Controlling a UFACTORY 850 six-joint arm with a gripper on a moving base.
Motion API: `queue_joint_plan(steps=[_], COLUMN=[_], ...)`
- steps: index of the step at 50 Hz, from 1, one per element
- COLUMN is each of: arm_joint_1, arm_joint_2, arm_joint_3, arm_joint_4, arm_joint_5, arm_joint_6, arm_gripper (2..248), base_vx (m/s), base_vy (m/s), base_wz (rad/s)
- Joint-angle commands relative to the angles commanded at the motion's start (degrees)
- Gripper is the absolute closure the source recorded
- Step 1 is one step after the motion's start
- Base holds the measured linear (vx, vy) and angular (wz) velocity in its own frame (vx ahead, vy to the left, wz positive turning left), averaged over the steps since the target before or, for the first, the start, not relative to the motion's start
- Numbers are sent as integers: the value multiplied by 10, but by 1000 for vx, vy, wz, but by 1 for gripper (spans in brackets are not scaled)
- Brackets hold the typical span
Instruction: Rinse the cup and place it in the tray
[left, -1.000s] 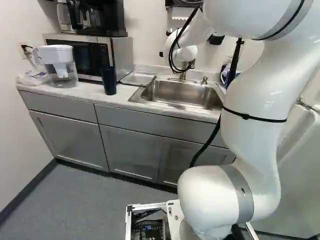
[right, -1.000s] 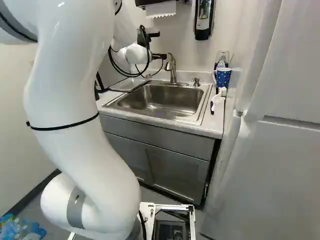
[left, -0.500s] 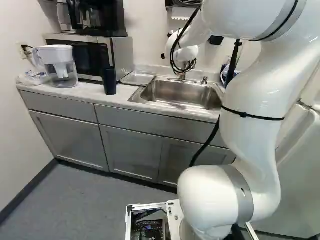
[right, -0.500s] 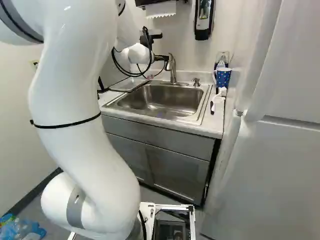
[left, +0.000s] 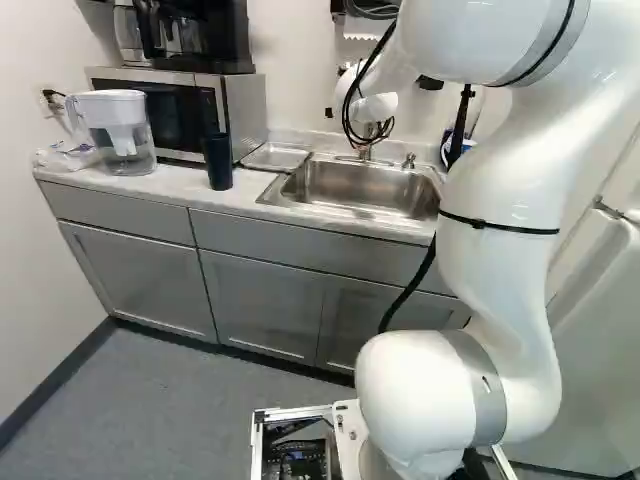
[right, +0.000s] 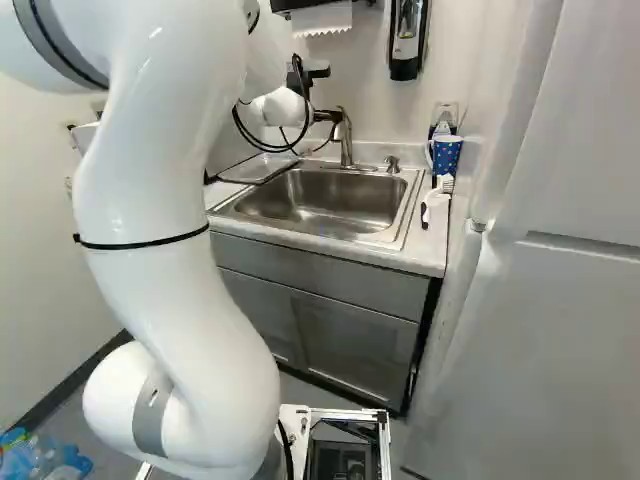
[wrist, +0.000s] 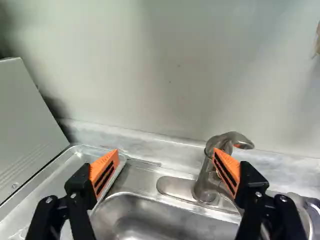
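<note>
Gripper (right: 329, 116): fingers apart, at the faucet (wrist: 204, 175); nothing is clamped between them. Dark cup (left: 218, 165): upright on the counter (left: 178, 186), between the microwave (left: 240, 115) and the front edge; dotted cup (right: 446, 158): near the counter's right rear corner; tray (left: 272, 157): beside the sink's (left: 350, 212) left edge.

One mug (right: 446, 157), one tumbler (left: 218, 162), one tray (left: 275, 157), one sink (right: 325, 205).

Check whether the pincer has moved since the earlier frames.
Yes. In the right base view, the pincer has shifted slightly rightward relative to the faucet, which hasn't moved.
</note>
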Motion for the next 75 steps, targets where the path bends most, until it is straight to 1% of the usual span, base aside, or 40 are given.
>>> queue_joint_plan(steps=[23, 48, 75], arm_joint_1=[-3, -8, -8], arm_joint_2=[-15, -17, -17], arm_joint_3=[-18, -20, -20], arm_joint_4=[0, 0, 0], arm_joint_5=[9, 27, 51], arm_joint_6=[0, 0, 0], arm_gripper=[3, 3, 3], base_vx=[0, 0, 0], base_vy=[0, 0, 0], base_wz=[0, 0, 0])
